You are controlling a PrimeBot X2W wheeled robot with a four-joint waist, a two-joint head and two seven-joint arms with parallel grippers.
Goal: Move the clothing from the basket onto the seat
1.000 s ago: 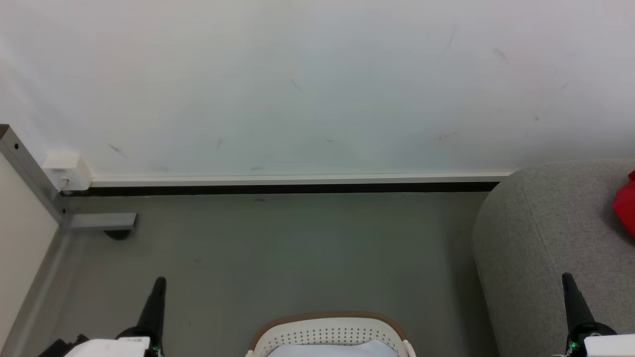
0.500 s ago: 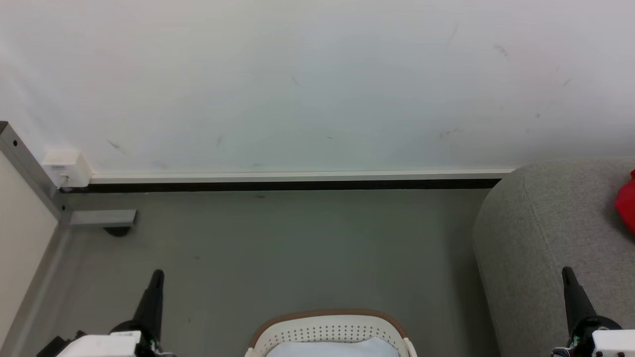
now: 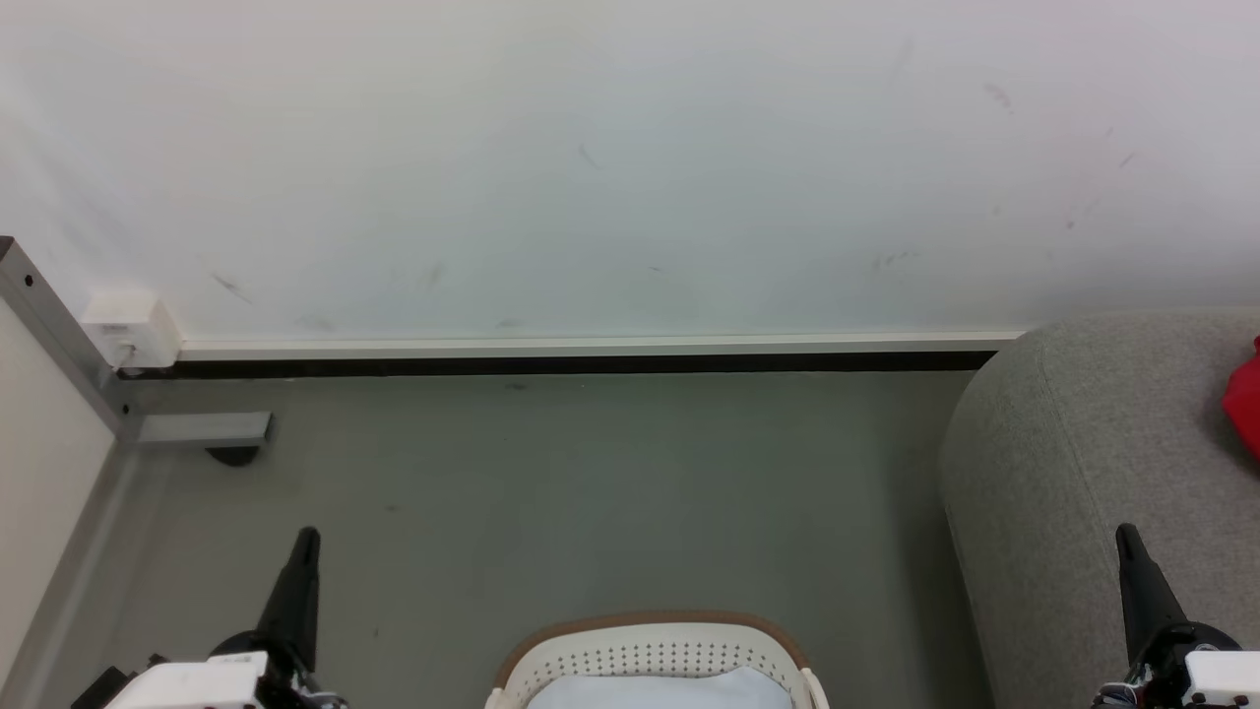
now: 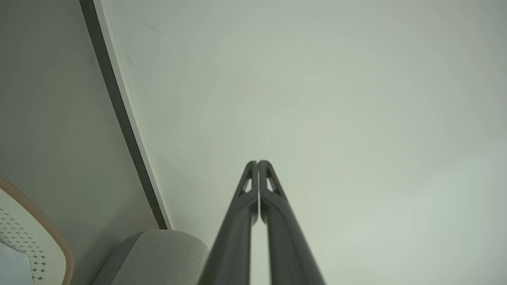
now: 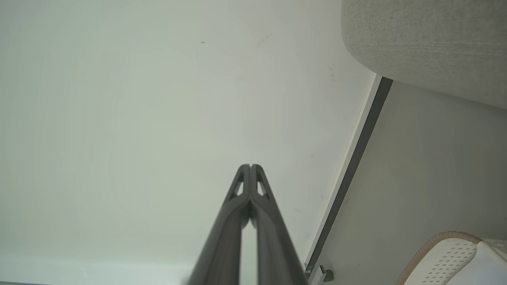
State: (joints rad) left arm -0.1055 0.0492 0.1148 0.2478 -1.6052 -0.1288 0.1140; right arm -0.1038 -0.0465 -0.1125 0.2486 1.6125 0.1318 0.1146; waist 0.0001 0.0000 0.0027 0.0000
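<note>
The basket, cream with a brown rim, sits on the floor at the bottom middle of the head view, with pale bluish-white fabric lying in it. The grey seat fills the right side, and a piece of red clothing lies on it at the frame's edge. My left gripper hovers left of the basket and my right gripper over the seat's front; both are shut on nothing. In the wrist views the left gripper and right gripper point at the wall, with the basket and seat at the edges.
A white wall with a dark skirting strip stands ahead. At the left are a grey metal frame foot, a small white box and a beige panel. Grey floor lies between the basket and the wall.
Both grippers have crept a little up the head view, still shut. The whole picture has shifted slightly, so the camera has moved too. Basket and clothing lie as before.
</note>
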